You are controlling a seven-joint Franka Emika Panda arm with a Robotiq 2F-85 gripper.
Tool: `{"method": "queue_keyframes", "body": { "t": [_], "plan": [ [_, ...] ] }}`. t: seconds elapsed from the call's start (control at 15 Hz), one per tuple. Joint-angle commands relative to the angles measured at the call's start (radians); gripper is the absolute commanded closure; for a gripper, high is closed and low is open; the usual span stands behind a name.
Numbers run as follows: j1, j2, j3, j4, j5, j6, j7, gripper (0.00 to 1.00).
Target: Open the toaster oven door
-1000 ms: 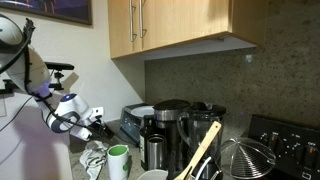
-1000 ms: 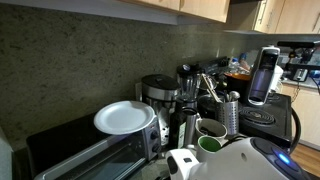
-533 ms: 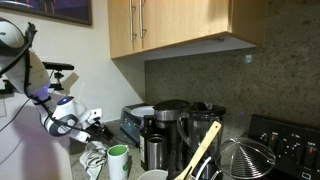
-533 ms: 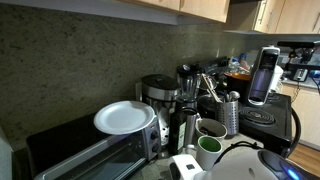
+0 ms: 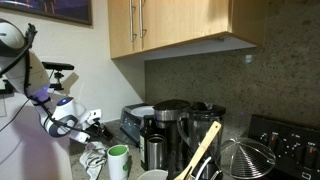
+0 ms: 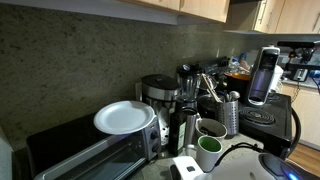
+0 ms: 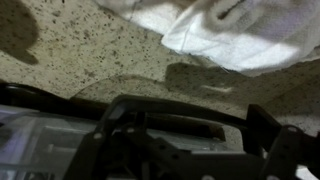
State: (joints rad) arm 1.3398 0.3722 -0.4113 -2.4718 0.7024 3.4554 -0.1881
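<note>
The toaster oven is a dark box at the counter's left end with a white plate on top. Its door stands shut. It also shows in an exterior view beside the coffee maker. My gripper hovers just in front of the door, fingers pointing mostly down. In the wrist view the gripper has its dark fingers spread apart, and the door's dark slim handle runs across just ahead of them. Whether the fingers touch it is unclear.
A black-and-steel coffee maker stands next to the oven. A white mug and a crumpled white cloth lie on the speckled counter in front. A utensil holder, a stove and wooden cabinets are further off.
The gripper has come down slightly in front of the toaster oven. The door has not moved.
</note>
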Motion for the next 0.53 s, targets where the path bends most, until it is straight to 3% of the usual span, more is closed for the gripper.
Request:
{"method": "queue_keyframes", "body": {
  "t": [0.0,0.47],
  "plan": [
    [0.017,0.031,-0.053,0.021,0.018,0.0,0.024,0.0],
    [0.164,0.041,-0.197,0.035,0.031,-0.003,0.023,0.0]
  ]
}}
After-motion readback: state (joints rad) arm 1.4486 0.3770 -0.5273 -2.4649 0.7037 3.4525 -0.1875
